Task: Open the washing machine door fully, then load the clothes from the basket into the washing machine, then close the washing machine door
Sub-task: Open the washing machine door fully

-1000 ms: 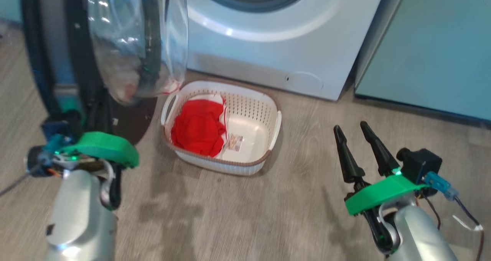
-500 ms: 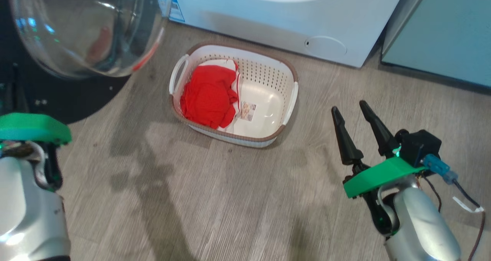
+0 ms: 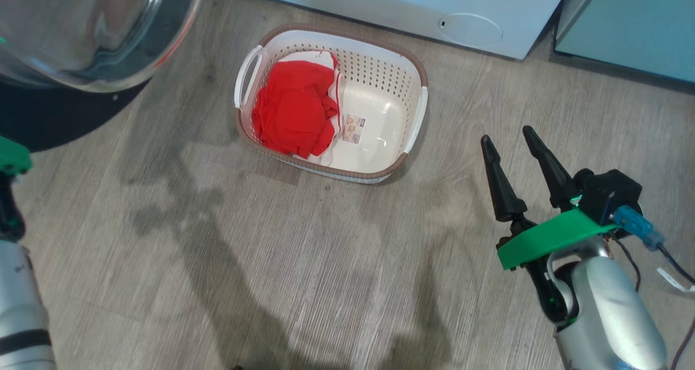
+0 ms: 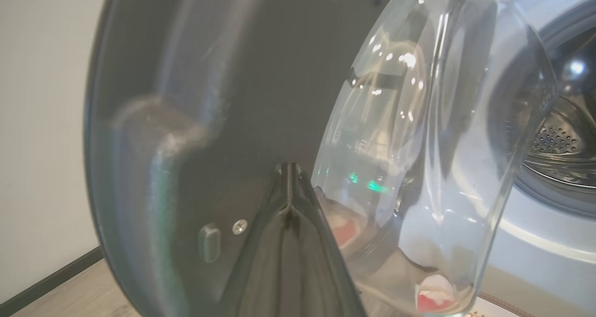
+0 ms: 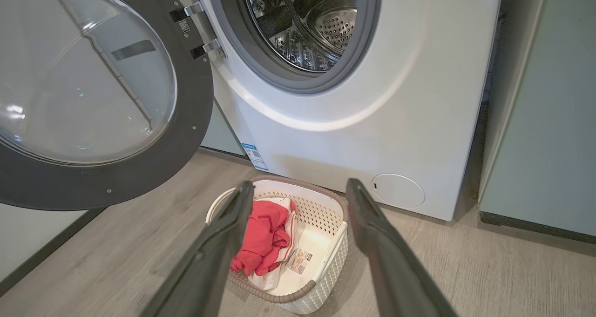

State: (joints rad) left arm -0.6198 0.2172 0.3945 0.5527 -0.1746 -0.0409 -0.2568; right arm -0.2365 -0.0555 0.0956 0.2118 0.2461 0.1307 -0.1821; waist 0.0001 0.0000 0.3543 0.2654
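The right wrist view took in the front of the washing machine (image 5: pixel 354 135). Its steel drum (image 5: pixel 307 23) sat at the top of the frame. The washing machine door (image 5: pixel 93 89) was swung wide at upper left, inner face and glass bowl turned outward, hinged at the porthole's left edge.

The head view, looking down, caught the machine's lower strip with the round flap (image 3: pixel 470 29) along the top edge. It also had the door's glass in the upper left corner and a pale teal cabinet (image 3: pixel 624 22) at upper right. There the basket (image 3: pixel 380 71) stood on the wood-grain floor (image 3: pixel 271 250) at upper centre, near the machine, with the clothes (image 3: pixel 293 109) heaped red in its left half.

The right gripper (image 3: pixel 506 134) hung at lower right, fingers spread apart and empty, right of and below the basket and well clear of it. In its own view the basket lay between the two fingers.

The left wrist view gave the left gripper (image 4: pixel 288 168), fingers pressed together on nothing. Its tip showed in front of the door's dark inner rim at bottom centre, beside the glass bowl. Whether it touched could not be told.
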